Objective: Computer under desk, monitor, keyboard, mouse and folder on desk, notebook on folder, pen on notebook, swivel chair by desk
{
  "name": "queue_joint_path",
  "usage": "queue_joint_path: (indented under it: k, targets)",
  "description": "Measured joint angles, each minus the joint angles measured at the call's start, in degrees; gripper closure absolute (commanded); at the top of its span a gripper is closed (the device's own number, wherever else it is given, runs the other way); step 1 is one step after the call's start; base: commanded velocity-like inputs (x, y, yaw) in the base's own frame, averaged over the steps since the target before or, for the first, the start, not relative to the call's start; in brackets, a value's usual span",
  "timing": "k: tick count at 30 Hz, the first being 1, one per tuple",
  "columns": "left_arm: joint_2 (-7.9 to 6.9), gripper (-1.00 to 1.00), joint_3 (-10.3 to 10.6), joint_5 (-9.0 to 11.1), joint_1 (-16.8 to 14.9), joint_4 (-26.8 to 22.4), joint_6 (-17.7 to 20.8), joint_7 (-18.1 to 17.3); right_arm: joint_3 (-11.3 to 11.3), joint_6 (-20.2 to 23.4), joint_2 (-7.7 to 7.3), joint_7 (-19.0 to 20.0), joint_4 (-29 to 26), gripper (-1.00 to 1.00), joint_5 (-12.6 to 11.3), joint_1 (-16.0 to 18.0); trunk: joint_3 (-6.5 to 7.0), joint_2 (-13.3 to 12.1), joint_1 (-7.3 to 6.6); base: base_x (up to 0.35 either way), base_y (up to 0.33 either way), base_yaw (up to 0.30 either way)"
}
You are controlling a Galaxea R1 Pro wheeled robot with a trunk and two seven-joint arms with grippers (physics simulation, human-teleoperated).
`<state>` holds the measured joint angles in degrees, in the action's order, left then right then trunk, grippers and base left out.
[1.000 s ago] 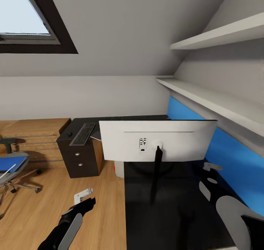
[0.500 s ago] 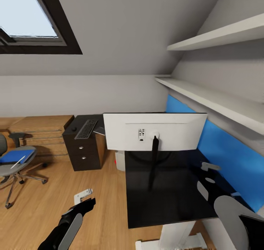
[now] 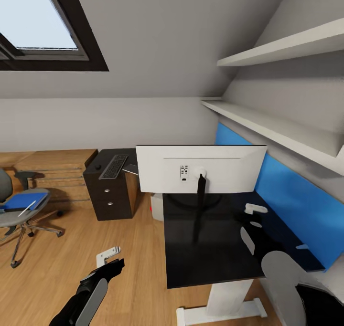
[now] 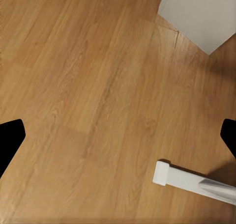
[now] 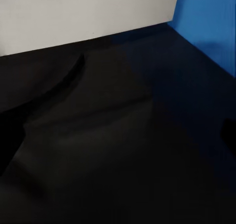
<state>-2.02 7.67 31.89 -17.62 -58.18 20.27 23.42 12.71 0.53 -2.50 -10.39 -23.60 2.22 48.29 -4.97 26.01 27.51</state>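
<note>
The left end effector (image 3: 109, 256), fingers spread and empty, is hung over the floor; the right end effector (image 3: 254, 209), whose state cannot be told, is poised above the desk (image 3: 217, 257) behind the monitor (image 3: 200, 175). The keyboard (image 3: 113, 166) is better fetched first, approached squarely.
</note>
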Motion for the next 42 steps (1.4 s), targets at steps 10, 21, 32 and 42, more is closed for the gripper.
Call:
queue_joint_path:
  k: [10,21,32,42]
  targets:
    - [-0.01,-1.0,-0.01,0.0,0.0,0.01,0.01,0.04,-0.05,7.76,5.36,-0.05,-20.05,-1.0,2.15,-10.59,0.0,-0.01,0.0,-0.002,0.0,-0.009]
    - [-0.02,-1.0,-0.02,0.0,0.01,-0.01,-0.04,0.09,-5.11,12.13,7.18,-0.05,-25.51,-1.0,2.31,-13.66,0.0,-0.01,0.0,0.0,0.039,0.049]
    - [0.08,-1.0,0.01,-0.01,0.0,-0.01,-0.04,0.12,-5.64,11.99,7.1,-0.07,-25.85,-1.0,2.31,-13.79,0.0,-0.01,0.01,-0.071,0.268,0.101]
    - [0.25,-1.0,0.23,-0.18,0.0,2.03,-0.07,0.05,-5.69,11.86,6.93,-0.07,-25.96,-1.0,2.37,-13.97,0.34,0.0,0.0,-0.068,0.089,0.001]
